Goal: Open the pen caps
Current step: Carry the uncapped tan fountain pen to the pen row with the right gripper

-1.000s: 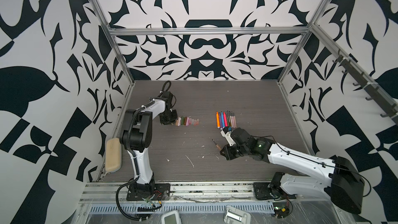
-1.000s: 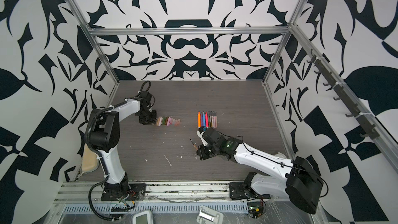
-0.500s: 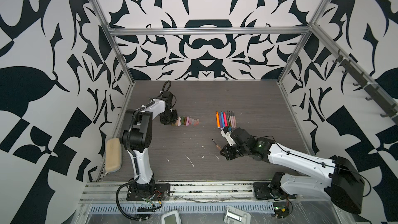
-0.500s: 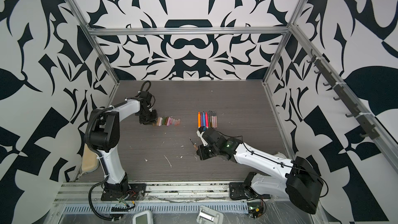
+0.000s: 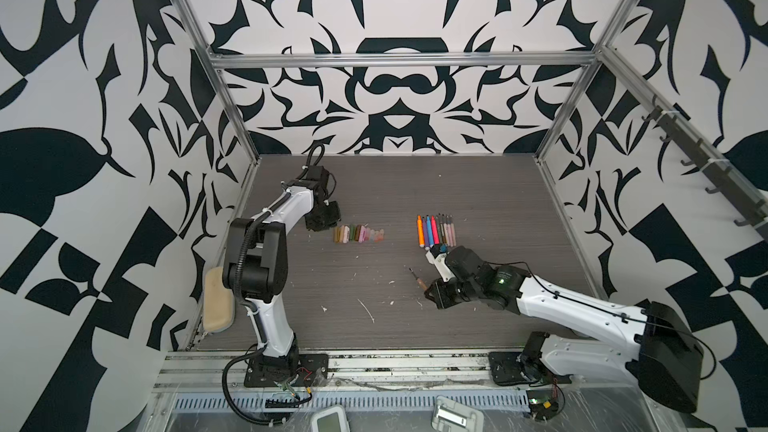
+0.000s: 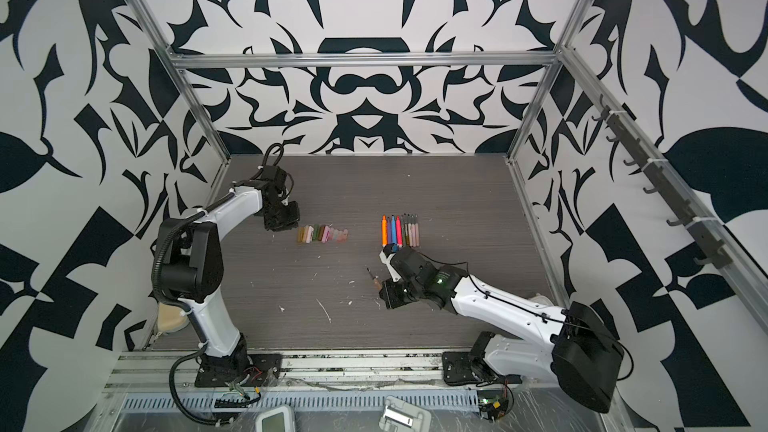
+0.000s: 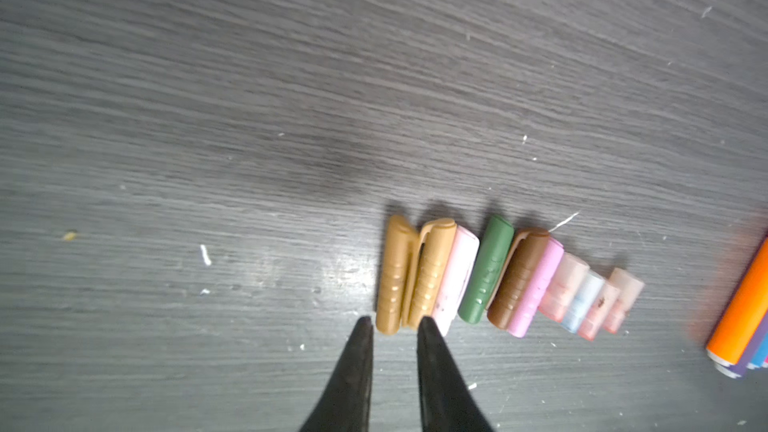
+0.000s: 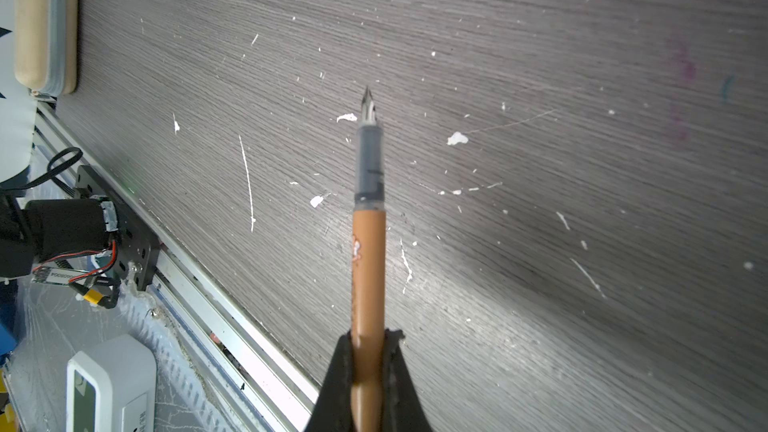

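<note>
Several pen caps (image 7: 490, 280) lie side by side in a row: tan, pale pink, green, brown, pink and translucent ones, seen in both top views (image 5: 357, 234) (image 6: 322, 234). My left gripper (image 7: 395, 324) is rising above the table at the row's left end. It is narrowly open, with nothing between its fingers and its tips just short of the outer tan cap (image 7: 392, 276). My right gripper (image 8: 368, 336) is shut on an uncapped tan-brown pen (image 8: 368, 259) whose nib points away above the table (image 5: 417, 278). The other pens (image 5: 435, 229) (image 6: 400, 229) lie in a row behind my right arm.
A beige pad (image 5: 217, 299) (image 8: 45, 22) leans at the table's left edge. An aluminium rail (image 8: 199, 280) runs along the front, with a white device (image 8: 110, 384) beyond it. White flecks are scattered over the grey wood-grain table (image 5: 365, 309).
</note>
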